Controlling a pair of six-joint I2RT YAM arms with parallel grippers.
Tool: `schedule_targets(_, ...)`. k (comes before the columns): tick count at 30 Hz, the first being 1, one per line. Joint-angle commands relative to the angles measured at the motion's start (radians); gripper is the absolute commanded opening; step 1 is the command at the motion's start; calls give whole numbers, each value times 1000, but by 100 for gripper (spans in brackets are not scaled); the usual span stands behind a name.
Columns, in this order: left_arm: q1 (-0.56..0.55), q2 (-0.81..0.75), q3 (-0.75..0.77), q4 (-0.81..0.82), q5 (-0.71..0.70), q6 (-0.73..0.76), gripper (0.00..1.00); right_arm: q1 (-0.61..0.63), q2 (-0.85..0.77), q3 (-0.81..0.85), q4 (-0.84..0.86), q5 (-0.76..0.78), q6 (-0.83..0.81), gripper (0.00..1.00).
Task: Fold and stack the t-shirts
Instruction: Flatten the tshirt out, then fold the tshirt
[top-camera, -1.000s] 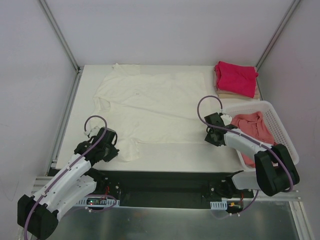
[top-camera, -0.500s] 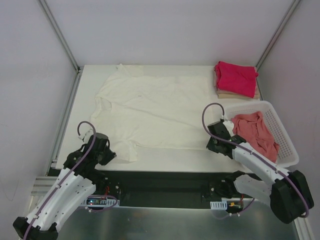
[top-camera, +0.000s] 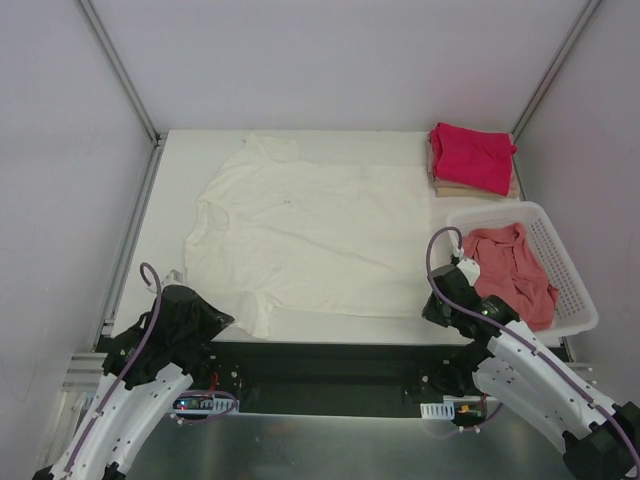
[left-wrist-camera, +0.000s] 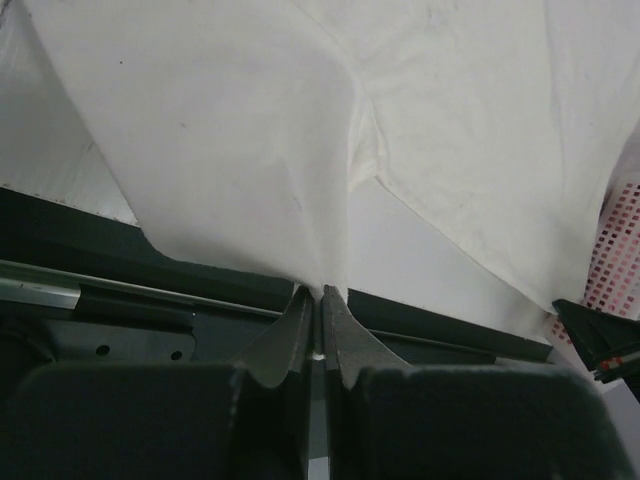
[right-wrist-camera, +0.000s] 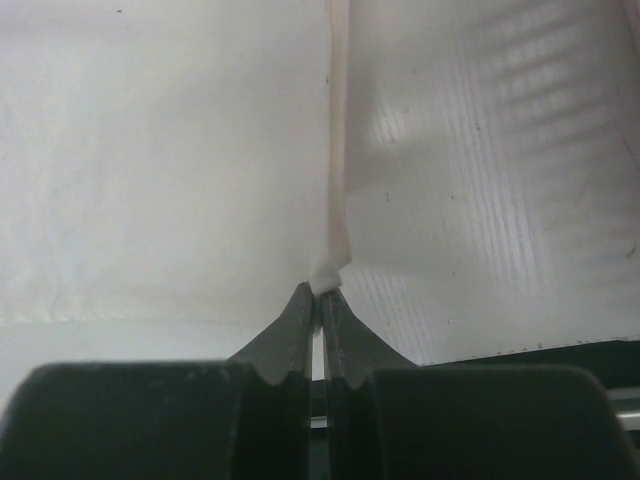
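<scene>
Looking down into a booth of pale grey walls (top-camera: 330, 60), with a metal strut (top-camera: 118, 72) rising from each far corner of a white counter (top-camera: 183, 160). Bounded along the near side by a dark rail (top-camera: 330, 365) where both arms are mounted.

Carrying over most of the counter the cream t-shirt (top-camera: 310, 230), spread open and lightly wrinkled, neck opening towards the left, its near edge drawn close to the counter's front.

Holding at the right edge a white slotted basket (top-camera: 500, 208), with the salmon-pink t-shirt (top-camera: 510, 265) crumpled inside it. Showing beyond the basket, in the far right corner, the magenta-red t-shirt (top-camera: 470, 155) folded on top of the tan t-shirt (top-camera: 475, 188), only a thin tan border visible beneath.

Reaching from the near left, the left gripper (top-camera: 222, 320), jaws closed tight on the near-left corner of the cream t-shirt. Confirmed from the left wrist: jaws of the left gripper (left-wrist-camera: 320, 295) pressed together, cloth (left-wrist-camera: 250, 150) fanning up and away from the pinch, over the rail and onto the counter.

Reaching from the near right, the right gripper (top-camera: 430, 310), just beside the basket's near-left corner. Confirmed from the right wrist: jaws of the right gripper (right-wrist-camera: 322, 285) likewise pressed together, nipping a narrow ridge of the cream hem (right-wrist-camera: 338, 150) above the ribbed white surface.
</scene>
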Motion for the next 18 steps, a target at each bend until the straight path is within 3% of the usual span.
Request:
schedule_targets(1,-10,-26,99,-79,15,-2,0,8,15,35,-78,21,-8,1)
schedule_targets(11,-10,67,158,-65,-31,23,0,8,98,130,-75,63,-84,1)
schedule_targets(18,-10,254,188,125,-117,84,0,5,205,236,-72,186,-140,1)
